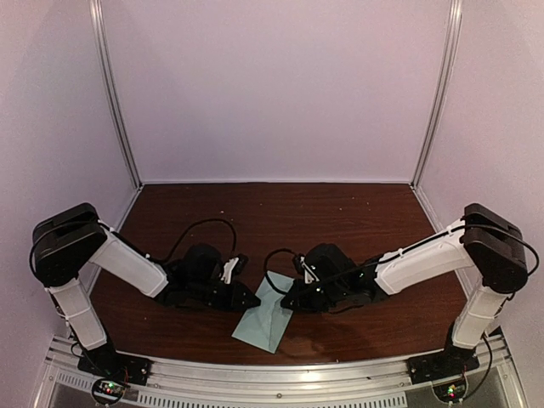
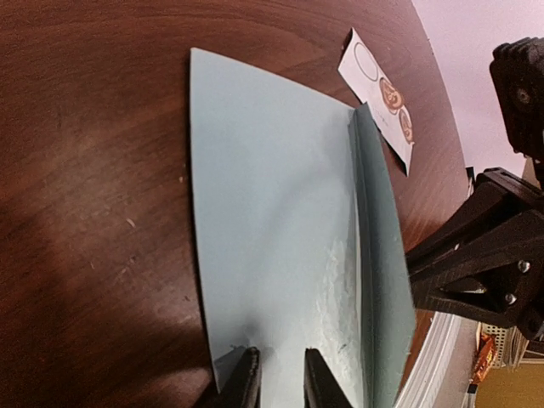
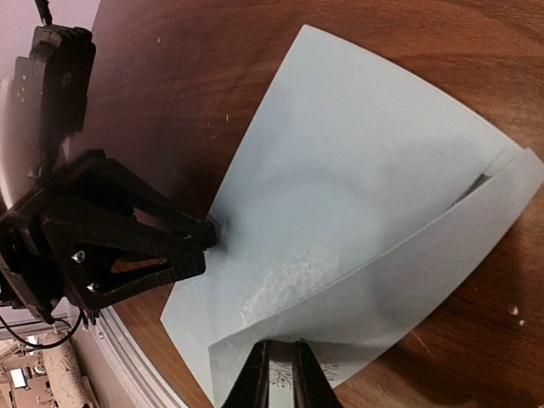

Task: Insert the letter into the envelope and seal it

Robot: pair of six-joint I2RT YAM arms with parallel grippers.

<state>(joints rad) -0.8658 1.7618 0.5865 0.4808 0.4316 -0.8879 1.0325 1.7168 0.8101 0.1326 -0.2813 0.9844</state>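
The envelope (image 1: 265, 321) sits on the dark tabletop (image 1: 357, 212) close to the near rail, right between the two arms, with one of them at each side of it. It doesn't lie flat. The sheet bows upward, and its flap (image 2: 387, 280) stands up along a crease that runs the length of the paper.

The left end effector (image 2: 281, 384) has its fingers drawn in to a narrow gap. The middle of the envelope's left edge sits in that gap, which I read as a light pinch. The crease runs along the opposite side of the paper.

The right end effector (image 3: 283, 378) is closed almost completely on the free edge of the flap, and the crease runs off at a slant from it.

Both arms touch the paper, but only the right one has the flap. Closing it would mean carrying that edge over the crease toward the left arm, which can anchor the body against sliding.

I see no letter and can't say whether one is inside. A small white sticker strip (image 2: 380, 89) lies at the far end of the flap, and its corner slips behind the paper.
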